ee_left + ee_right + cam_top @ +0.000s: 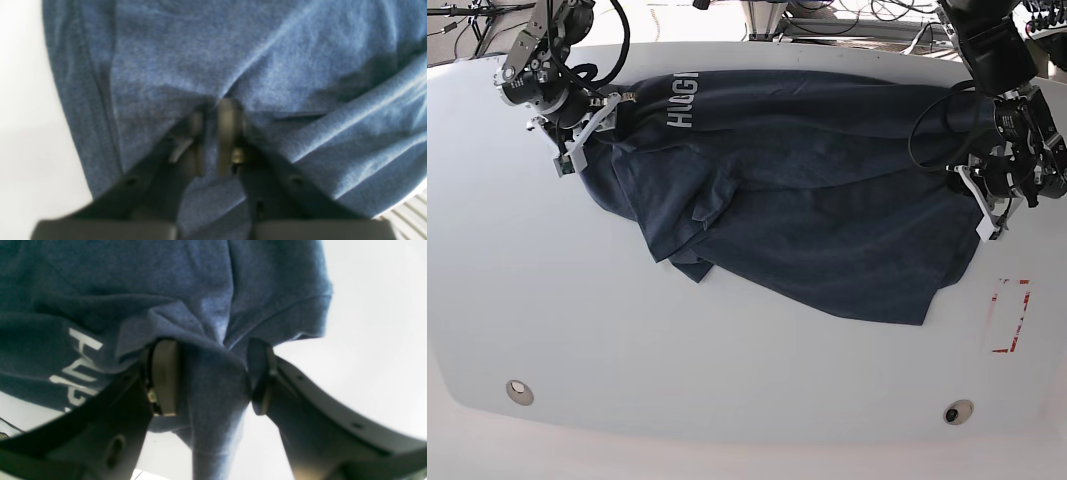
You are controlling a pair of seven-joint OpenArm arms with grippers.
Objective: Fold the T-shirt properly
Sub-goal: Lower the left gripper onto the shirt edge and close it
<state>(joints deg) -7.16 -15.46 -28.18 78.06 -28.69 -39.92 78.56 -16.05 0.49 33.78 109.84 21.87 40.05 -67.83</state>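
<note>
With left gripper (pixel 213 133) fingers clenched on the T-shirt (pixel 807 200) spread across the far bench (pixel 727 380) and right gripper (pixel 213 373) fingers part open around a thick bunch of it, best regrip before lifting evenly.

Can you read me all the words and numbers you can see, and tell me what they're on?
"HUGI": white block letters on the T-shirt, near the right gripper; the word runs on under a fold.
"HU": the same print in the right wrist view, the rest too cut off to read.
The left gripper shows no text.
</note>
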